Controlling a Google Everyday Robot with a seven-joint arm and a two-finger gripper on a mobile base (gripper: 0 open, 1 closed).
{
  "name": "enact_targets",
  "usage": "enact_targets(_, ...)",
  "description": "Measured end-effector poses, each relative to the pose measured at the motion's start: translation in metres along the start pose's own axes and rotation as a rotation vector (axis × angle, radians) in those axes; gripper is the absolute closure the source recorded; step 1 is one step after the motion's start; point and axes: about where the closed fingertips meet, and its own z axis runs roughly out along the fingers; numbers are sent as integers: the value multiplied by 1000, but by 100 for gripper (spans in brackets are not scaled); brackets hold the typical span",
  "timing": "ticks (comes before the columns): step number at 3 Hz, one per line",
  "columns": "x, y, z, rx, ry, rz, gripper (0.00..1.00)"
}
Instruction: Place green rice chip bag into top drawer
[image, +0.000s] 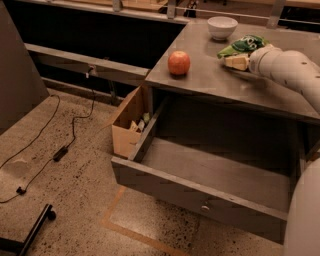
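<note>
On the tabletop (210, 82), near its back edge, the green rice chip bag (246, 44) lies just beyond my gripper (235, 62), its long axis running left-right. The gripper is parted, though I cannot tell whether it is moving; the top drawer (200, 197) stands open below.

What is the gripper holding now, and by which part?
Cannot be told: the gripper is at the near edge of the green rice chip bag; no grasp shows.

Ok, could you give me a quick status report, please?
End effector at bag on counter. Bag not yet in drawer. Drawer open. Apple apart, not in the way.
</note>
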Motion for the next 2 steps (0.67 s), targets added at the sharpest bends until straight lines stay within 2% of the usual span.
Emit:
enact_targets(1, 4, -1, 9, -7, 7, 0, 42)
enact_targets(2, 4, -6, 7, 8, 29, -15, 65)
